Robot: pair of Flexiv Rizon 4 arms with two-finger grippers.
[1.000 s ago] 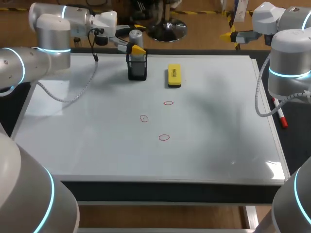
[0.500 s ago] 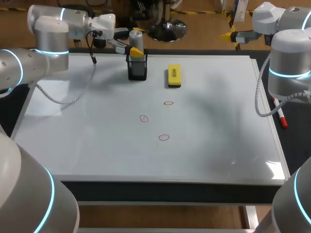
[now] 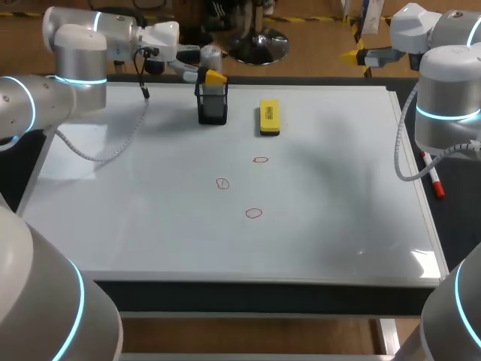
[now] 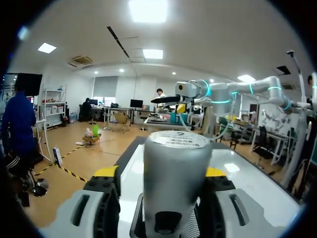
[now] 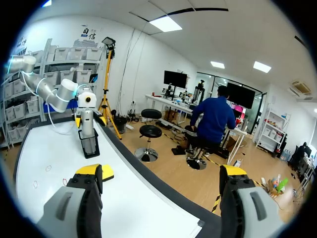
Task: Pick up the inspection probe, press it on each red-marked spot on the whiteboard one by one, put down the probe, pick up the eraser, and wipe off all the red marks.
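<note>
We count one inspection probe [image 3: 210,54], a silver cylinder standing upright in one black holder [image 3: 213,107] at about 11 o'clock on the whiteboard [image 3: 135,226]. Our left gripper [image 3: 213,74] is at the probe's upper part, above the holder. In the left wrist view the probe fills the space between the two yellow-tipped fingers [image 4: 106,171]. One finger lies against it, while a sliver of white board shows between it and the other, so the jaws are apart around the probe rather than clamped on it.

There is one yellow eraser [image 3: 269,118], lying flat at 12 o'clock on the board, just beside the holder at its 3 o'clock and apart from it.

We count three red marks, all small rings near the board's middle: one [image 3: 261,159] towards 12 o'clock below the eraser, one [image 3: 222,183] towards 9 o'clock, and one [image 3: 254,213] towards 6 o'clock. All three are well apart from the probe.

One red marker [image 3: 434,177] lies off the board's edge at 3 o'clock, under our right arm.

Our right gripper [image 3: 353,55] hangs beyond the board's far edge at about 1 o'clock. Its jaws stand wide apart with nothing between them.
</note>
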